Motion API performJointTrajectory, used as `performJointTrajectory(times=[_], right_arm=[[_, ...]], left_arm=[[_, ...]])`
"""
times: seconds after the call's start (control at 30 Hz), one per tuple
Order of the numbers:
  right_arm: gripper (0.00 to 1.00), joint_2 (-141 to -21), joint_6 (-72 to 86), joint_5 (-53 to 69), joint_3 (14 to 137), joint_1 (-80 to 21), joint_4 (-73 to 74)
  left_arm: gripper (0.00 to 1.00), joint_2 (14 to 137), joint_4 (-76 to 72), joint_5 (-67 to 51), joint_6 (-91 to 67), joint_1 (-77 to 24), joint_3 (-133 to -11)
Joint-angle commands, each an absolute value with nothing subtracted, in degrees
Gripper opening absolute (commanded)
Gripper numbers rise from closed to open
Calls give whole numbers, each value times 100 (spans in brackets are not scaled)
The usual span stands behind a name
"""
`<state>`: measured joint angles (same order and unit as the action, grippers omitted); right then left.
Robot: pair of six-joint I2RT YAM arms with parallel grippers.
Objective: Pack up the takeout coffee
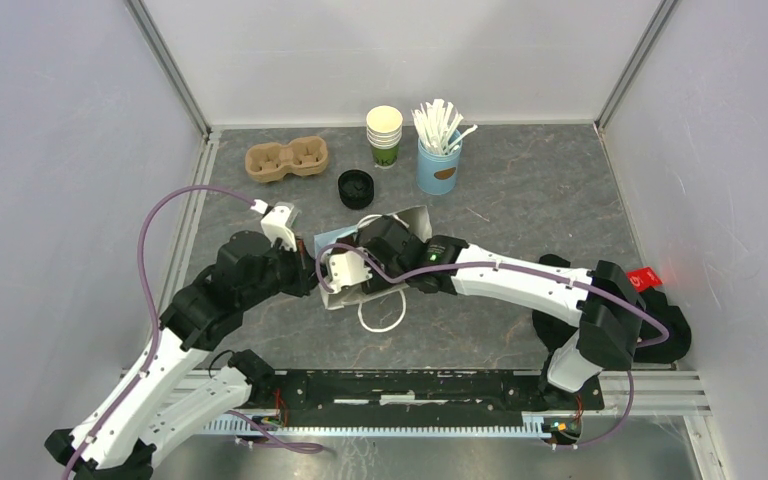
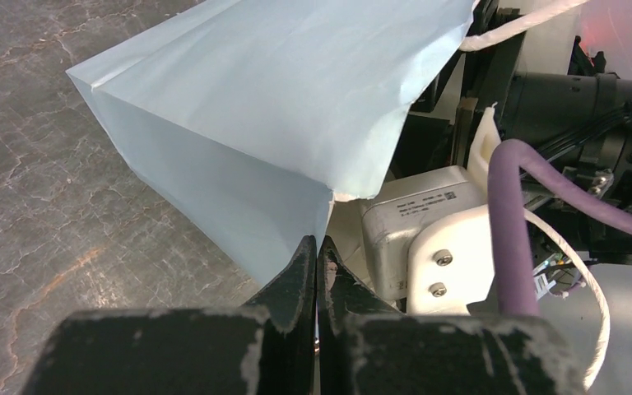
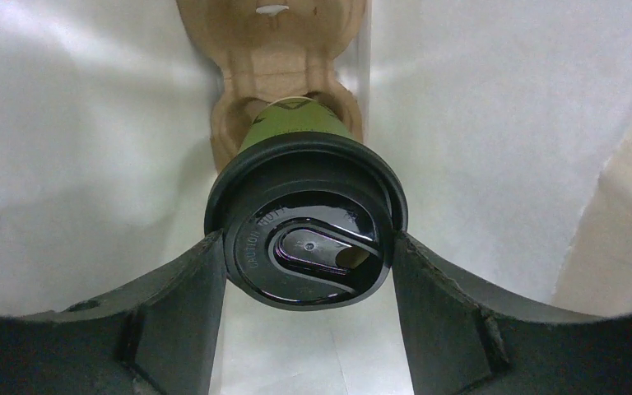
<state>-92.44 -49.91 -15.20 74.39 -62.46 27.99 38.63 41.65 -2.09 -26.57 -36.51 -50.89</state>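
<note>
Grey stone surface (image 1: 520, 200) | pale paper bag (image 2: 280, 99) on it, its edge pinched in the tightly closed left claw (image 2: 318, 247) | right claw (image 3: 306, 245) inside the bag, gripping the takeout coffee (image 3: 309, 206) by its black lid | cup's bottom is held above a brown cardboard tray (image 3: 276, 49) just ahead of that claw

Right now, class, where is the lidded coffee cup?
In the right wrist view, the takeout coffee sits inside the white bag, held over a cardboard carrier, between the fingers of the right end effector.

Lab test cell: white panel walls (image 1: 390, 50), aluminium framing (image 1: 166, 60)
</note>
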Motion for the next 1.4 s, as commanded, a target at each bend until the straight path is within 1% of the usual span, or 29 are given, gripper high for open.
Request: performJointTrajectory(times=[0.0, 0.2, 0.4, 0.7, 1.13, 1.27, 1.37], right_arm=[[19, -9319, -5121, -1879, 7286, -6179, 2563], [19, -9340, -5005, -1718, 7206, -6156, 2360], [20, -9496, -4632, -1609, 7594, -6162, 2567], [20, -9528, -4079, -985, 8163, -6223, 3513], [23, -9199, -3428, -616, 7888, -6399, 4108], [23, -9312, -3423, -658, 7884, -6395, 4011], [23, -9413, -3567, -334, 7832, -6332, 3974]], left_arm=[[2, 3937, 4239, -176, -2716, -3674, -5416], [2, 3955, 4341, -143, -2757, -3674, -5512], [2, 4149, 4489, -114, -2856, -3674, -5761], [2, 4445, 5003, -155, -3458, -3674, -6221], [2, 4413, 5103, -684, -4737, -3674, -6332], [2, 4403, 5348, -416, -5014, -3678, -6370], [2, 4374, 5620, 45, -5097, -3674, -6402]])
